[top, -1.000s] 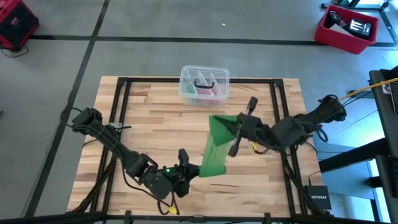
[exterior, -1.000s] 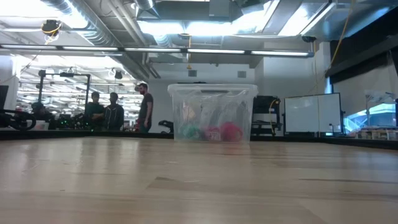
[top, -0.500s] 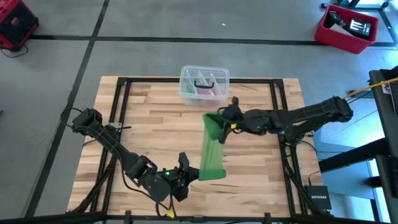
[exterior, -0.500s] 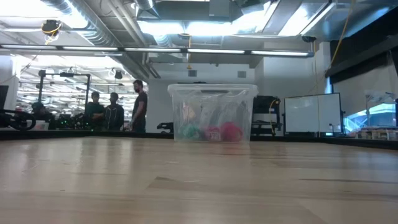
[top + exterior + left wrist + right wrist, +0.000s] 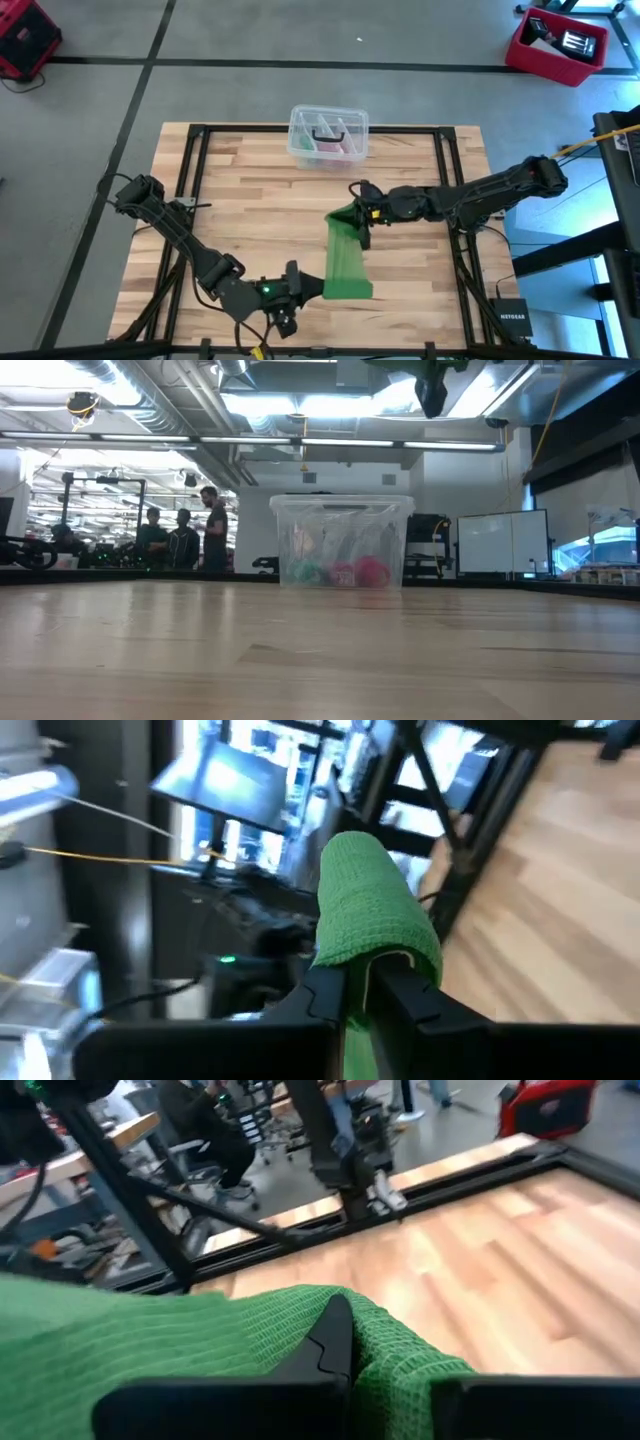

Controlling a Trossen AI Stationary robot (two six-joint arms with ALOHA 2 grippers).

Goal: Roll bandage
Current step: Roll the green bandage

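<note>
I am pinching the bandage at both ends over the table's middle: my left gripper clamping its near end, my right gripper its far end. It is partly rolled, with a roll already wound at my left gripper.

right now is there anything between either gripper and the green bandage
Nothing visible. Both grippers are already shut on the bandage: the left gripper pinches its near end, the right gripper pinches its far end, and the strip hangs stretched between them above the table. The clear plastic box sits apart at the far edge.
</note>
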